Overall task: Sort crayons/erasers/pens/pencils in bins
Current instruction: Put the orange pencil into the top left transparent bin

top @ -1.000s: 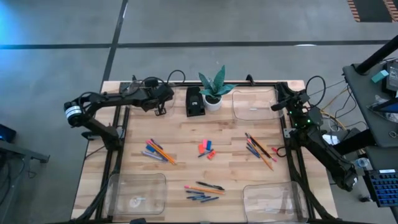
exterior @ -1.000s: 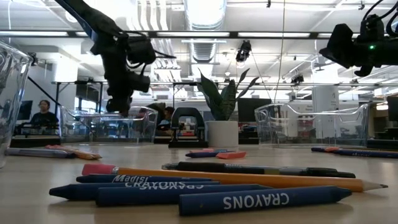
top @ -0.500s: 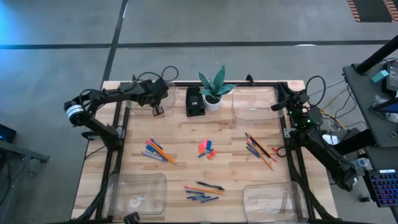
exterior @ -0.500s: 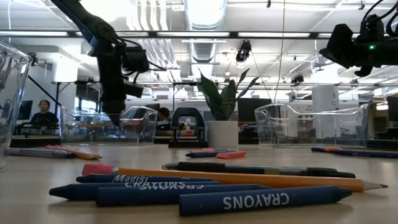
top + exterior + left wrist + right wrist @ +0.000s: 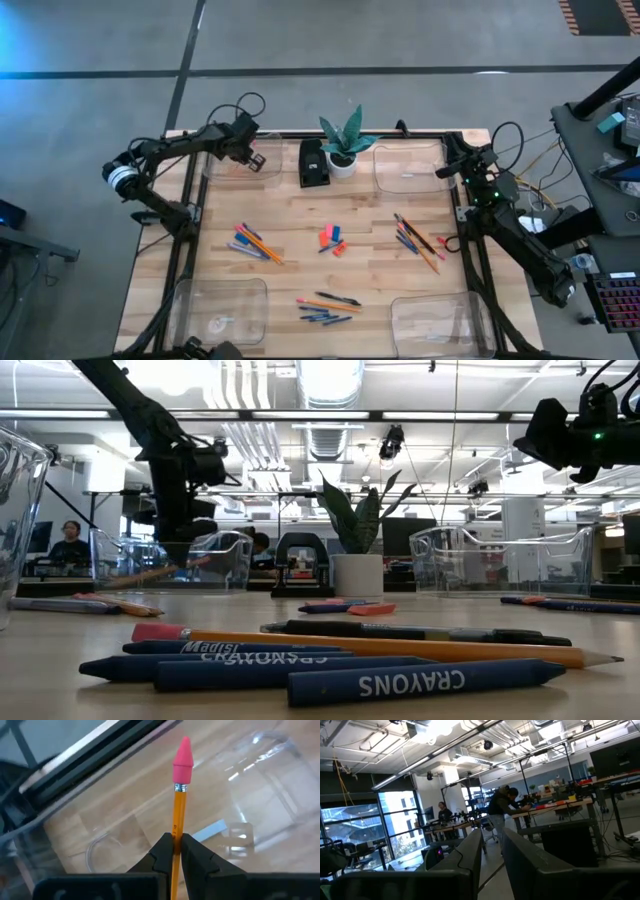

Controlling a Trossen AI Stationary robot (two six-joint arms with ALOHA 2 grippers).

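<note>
The left gripper (image 5: 174, 851) is pinching an orange pencil (image 5: 178, 805), its pink eraser tip pointing away from the fingers, and is hovering over the clear bin (image 5: 243, 160) at the upper left of the high view. Seen from the table-top camera, the pencil is slanting down inside that bin's wall, so it is apparently about to be dropped there; nothing else is showing in that bin.

The right gripper (image 5: 450, 172) is waiting near the right edge of the table beside the upper-right bin (image 5: 408, 168), its fingers standing a little apart and holding nothing.

Most of the sorting is still ahead, judging by the table. Pencils and pens are lying mixed at left of centre (image 5: 254, 243) and at right of centre (image 5: 418, 242). The erasers (image 5: 331, 239) are sitting in the middle, and the blue crayons (image 5: 325, 317) are lying with a pen and a pencil near the bottom. The lower-left bin (image 5: 222, 312) and the lower-right bin (image 5: 438, 325) are holding no sticks that can be made out.
</note>
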